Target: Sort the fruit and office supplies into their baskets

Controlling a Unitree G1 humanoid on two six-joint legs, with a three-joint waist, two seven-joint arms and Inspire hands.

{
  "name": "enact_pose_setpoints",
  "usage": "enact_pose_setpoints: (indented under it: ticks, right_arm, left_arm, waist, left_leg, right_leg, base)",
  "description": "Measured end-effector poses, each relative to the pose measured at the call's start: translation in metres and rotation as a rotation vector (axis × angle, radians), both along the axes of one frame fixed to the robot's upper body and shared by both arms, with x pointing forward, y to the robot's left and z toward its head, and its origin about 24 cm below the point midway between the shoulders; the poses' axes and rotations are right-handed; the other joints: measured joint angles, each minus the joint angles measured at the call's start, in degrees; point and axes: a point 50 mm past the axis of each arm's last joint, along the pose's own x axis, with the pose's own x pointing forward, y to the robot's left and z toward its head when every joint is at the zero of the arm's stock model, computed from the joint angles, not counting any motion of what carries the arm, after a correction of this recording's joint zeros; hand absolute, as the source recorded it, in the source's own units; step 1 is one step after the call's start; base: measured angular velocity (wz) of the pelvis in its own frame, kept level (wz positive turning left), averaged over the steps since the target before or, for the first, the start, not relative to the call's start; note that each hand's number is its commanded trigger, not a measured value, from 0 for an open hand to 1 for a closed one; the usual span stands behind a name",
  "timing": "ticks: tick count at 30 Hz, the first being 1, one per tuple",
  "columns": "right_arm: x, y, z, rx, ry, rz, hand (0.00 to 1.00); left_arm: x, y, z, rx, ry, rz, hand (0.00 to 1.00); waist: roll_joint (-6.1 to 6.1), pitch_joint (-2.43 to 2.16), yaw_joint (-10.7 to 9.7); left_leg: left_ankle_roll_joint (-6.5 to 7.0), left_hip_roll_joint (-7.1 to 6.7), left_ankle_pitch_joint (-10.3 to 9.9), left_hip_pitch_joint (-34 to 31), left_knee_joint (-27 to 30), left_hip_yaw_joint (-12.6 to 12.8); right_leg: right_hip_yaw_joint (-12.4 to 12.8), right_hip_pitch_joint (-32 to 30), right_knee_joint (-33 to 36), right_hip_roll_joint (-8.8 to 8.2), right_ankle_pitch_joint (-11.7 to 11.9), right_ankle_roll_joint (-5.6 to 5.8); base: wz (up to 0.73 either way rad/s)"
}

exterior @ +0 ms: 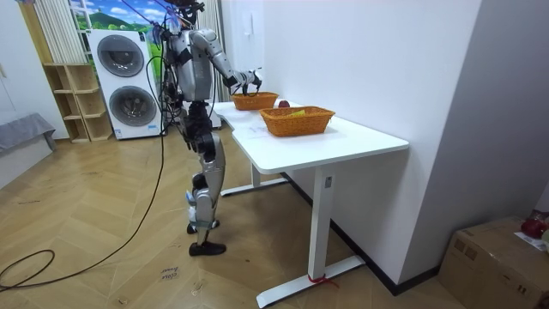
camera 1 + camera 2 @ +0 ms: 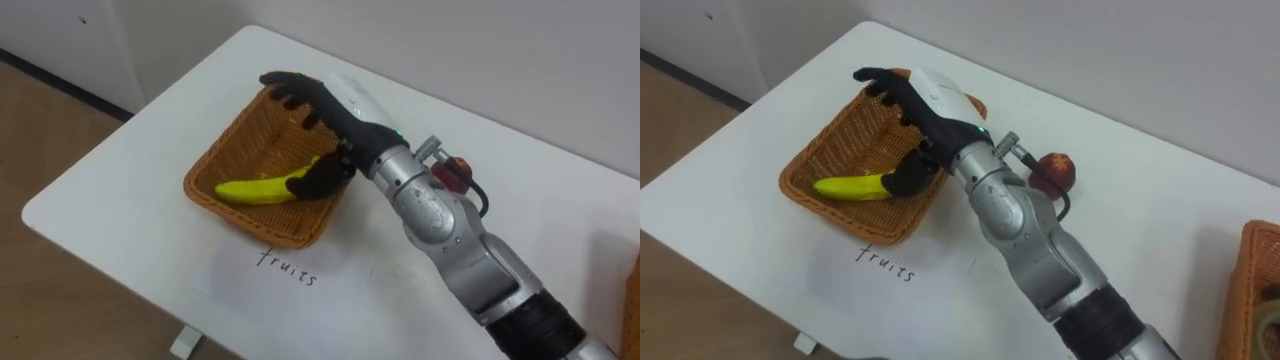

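A yellow banana [image 2: 255, 190] lies in the woven fruit basket [image 2: 240, 145] at the table's left end. My right hand [image 2: 330, 105] hovers over the basket, open, with its fingers stretched toward the far rim. Its dark thumb hangs down at the banana's right end; I cannot tell whether it touches. A red apple [image 2: 1055, 170] rests on the table just behind my right forearm. In the room view I stand at the table's side, with my right arm reaching to the far basket [image 1: 255, 100].
A paper label with handwriting [image 2: 290, 268] lies in front of the fruit basket. A second woven basket [image 2: 1262, 270] stands at the table's right edge, seen in the room view [image 1: 297, 120] holding something yellow. The white table [image 2: 120, 190] ends close on the left.
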Motion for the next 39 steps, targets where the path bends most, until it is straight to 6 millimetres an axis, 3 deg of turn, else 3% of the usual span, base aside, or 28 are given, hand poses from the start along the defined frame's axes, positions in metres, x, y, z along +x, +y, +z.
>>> enact_pose_setpoints:
  ticks: [23,39]
  right_arm:
    - [0.0,-0.001,-0.001,0.003,-0.003,-0.001,0.0]
    - [0.002,-0.01,-0.004,-0.001,0.005,-0.034,0.0]
  left_arm:
    - [0.005,0.001,0.003,0.013,-0.037,0.001,0.0]
    - [-0.035,-0.004,-0.012,-0.065,0.145,0.039,0.0]
  waist:
    - [-0.13,0.08,-0.1]
    - [1.33,0.16,-0.7]
  left_leg:
    - [0.0,-0.01,0.0,0.0,0.0,0.0]
    - [0.0,-0.1,0.0,0.4,0.1,0.1]
  right_leg:
    - [0.0,0.3,0.0,0.33,0.0,0.0]
    - [0.2,0.6,0.0,0.3,0.0,0.0]
  base:
    - [0.0]
    - [0.0]
